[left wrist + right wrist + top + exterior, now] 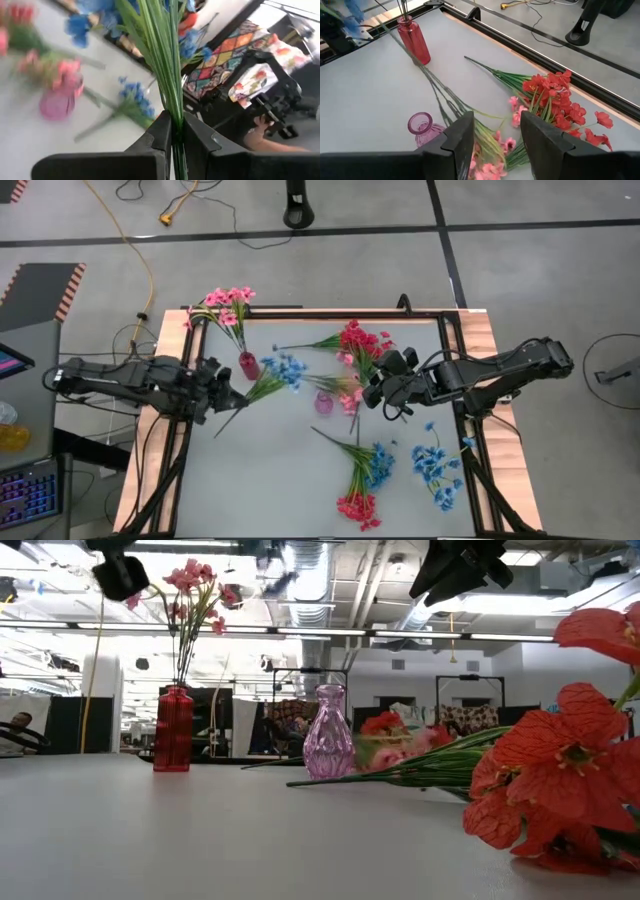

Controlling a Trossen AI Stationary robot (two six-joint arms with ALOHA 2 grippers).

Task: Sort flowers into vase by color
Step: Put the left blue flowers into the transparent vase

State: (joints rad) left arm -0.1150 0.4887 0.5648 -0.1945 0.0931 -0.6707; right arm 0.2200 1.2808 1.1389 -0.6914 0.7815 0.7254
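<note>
My left gripper [228, 394] is shut on a blue flower sprig [282, 370], beside the red vase [247, 364]. That vase holds pink flowers [226, 304] by their stems. My right gripper [495, 142] is open above a pink sprig [492, 152] lying on the table next to the empty pink glass vase [323, 402]; it touches nothing. A red sprig [360, 340] lies just beyond it. Both grippers show only at the top of the low view, above the table. My left gripper pinches the blue sprig's bundle of green stems [173, 120] between its two fingers, which lie across the stems. The blue blossoms [100, 12] stand out ahead of the fingers, toward the table's right. The stem ends [222, 427] stick out behind them.
A red sprig [358, 505] and two blue sprigs [380, 463] [436, 467] lie near the table's near right. A raised dark frame [330, 314] runs round the table. A red blossom [560, 775] fills the right of the low view.
</note>
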